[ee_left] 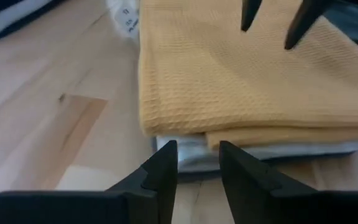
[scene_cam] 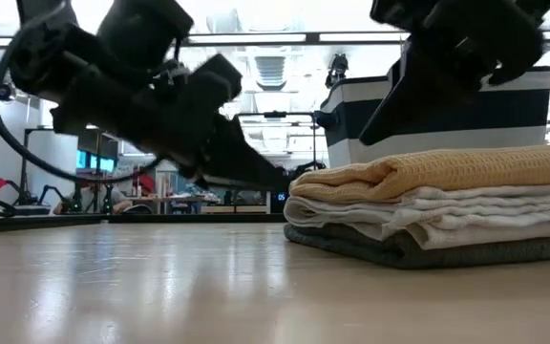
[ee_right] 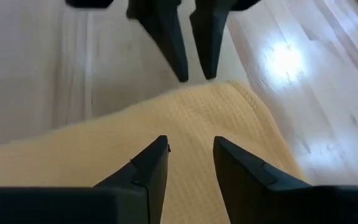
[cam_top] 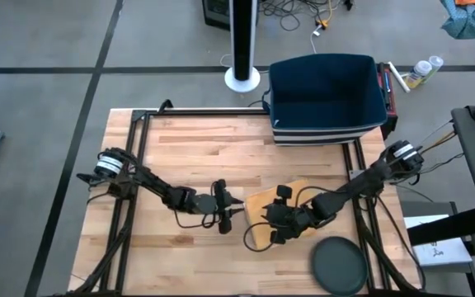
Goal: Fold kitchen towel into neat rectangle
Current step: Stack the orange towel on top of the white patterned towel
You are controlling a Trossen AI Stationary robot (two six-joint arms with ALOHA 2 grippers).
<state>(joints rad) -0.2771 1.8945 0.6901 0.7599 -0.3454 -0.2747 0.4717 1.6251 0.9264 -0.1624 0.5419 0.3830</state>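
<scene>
Yellow towel point(cam_top: 270, 216) lies mid-table as a layered rectangle, so folding looks about done; maybe edges left to tidy. Left gripper point(ee_left: 197, 163) at its edge, fingers slightly apart, empty. Right gripper point(ee_right: 190, 163) over it, slightly apart, holding nothing

Looking straight down from high above the whole table point(cam_top: 188, 132). Looking level from the tabletop, close to the folded towel point(scene_cam: 447, 205). Riding on each wrist, very near. Same towel in all four.
</scene>
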